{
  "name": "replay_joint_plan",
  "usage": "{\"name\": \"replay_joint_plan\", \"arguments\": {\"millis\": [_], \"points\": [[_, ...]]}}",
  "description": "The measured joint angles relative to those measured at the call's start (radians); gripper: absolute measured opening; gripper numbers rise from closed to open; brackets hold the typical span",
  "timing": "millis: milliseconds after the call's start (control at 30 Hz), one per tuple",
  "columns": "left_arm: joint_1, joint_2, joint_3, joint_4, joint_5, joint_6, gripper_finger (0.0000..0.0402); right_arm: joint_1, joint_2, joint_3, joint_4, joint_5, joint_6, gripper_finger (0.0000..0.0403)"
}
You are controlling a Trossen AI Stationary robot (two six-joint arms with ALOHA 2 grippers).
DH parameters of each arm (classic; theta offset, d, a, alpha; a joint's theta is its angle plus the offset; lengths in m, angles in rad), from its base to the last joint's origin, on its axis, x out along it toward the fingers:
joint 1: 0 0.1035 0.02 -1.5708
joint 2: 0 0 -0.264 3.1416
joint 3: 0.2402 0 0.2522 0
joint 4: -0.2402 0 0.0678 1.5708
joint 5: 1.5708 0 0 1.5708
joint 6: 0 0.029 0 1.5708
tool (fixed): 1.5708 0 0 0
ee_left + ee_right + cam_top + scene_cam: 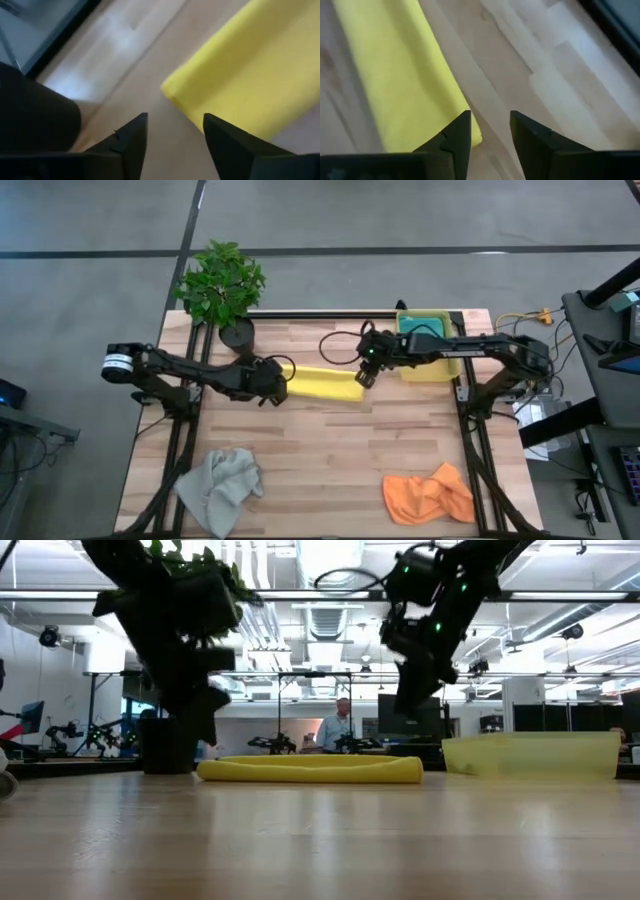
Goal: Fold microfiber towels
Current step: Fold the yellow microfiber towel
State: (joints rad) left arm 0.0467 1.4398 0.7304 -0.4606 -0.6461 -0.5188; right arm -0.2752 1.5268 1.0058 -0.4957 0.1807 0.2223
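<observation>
Now folded yellow towel (325, 384) between parted grippers — left gripper (280, 390), right gripper (364, 377)

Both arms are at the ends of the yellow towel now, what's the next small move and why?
Probably close both end effectors, left and right, on the ends of the yellow towel. It lies folded into a narrow strip on the table, both sets of jaws stand open with nothing between them, and the grey towel and orange towel are crumpled.

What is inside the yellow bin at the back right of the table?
A teal towel lies inside the yellow bin, seen from above. The right arm crosses over the bin and covers part of it, so anything under the arm cannot be seen.
</observation>
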Motion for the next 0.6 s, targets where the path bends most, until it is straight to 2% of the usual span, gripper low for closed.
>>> {"name": "replay_joint_plan", "arguments": {"millis": [200,300,367,433,600], "points": [[0.002,0.067,-0.007,-0.134,-0.065,-0.254,0.0088,0.042,-0.097,-0.001,-0.002,-0.035,0.097,0.0131],[0.001,0.117,-0.009,-0.098,-0.061,-0.31,0.0036,0.079,-0.147,-0.001,-0.002,-0.033,0.127,0.0125],[0.001,0.159,-0.008,-0.033,-0.023,-0.307,0.001,0.104,-0.177,-0.001,-0.004,-0.028,0.139,0.0121],[-0.003,0.201,-0.002,0.055,0.031,-0.283,0.0007,0.129,-0.206,-0.002,-0.004,-0.024,0.153,0.0117],[-0.044,0.282,0.054,0.142,0.072,-0.283,0.0012,0.177,-0.261,-0.005,-0.056,-0.022,0.172,0.0107]]}}
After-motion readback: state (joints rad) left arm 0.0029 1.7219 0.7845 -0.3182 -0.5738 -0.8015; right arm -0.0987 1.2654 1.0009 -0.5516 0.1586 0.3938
